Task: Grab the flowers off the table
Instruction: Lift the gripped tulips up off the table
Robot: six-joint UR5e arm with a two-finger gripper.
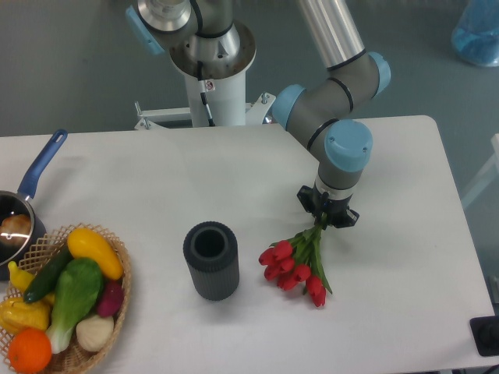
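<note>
The flowers (295,266), a bunch of red tulips with green stems and leaves, lie on the white table (405,257) right of centre, heads toward the front left. Their stems run up to the right into my gripper (327,216). The gripper points straight down and its fingers are closed around the stem ends. The blue wrist joint above leaves the fingers in the camera's view.
A dark ribbed cylinder vase (210,260) stands just left of the tulips. A wicker basket (101,343) of fruit and vegetables sits at the front left, with a blue-handled pan (23,210) behind it. The robot's base (212,86) is at the back edge.
</note>
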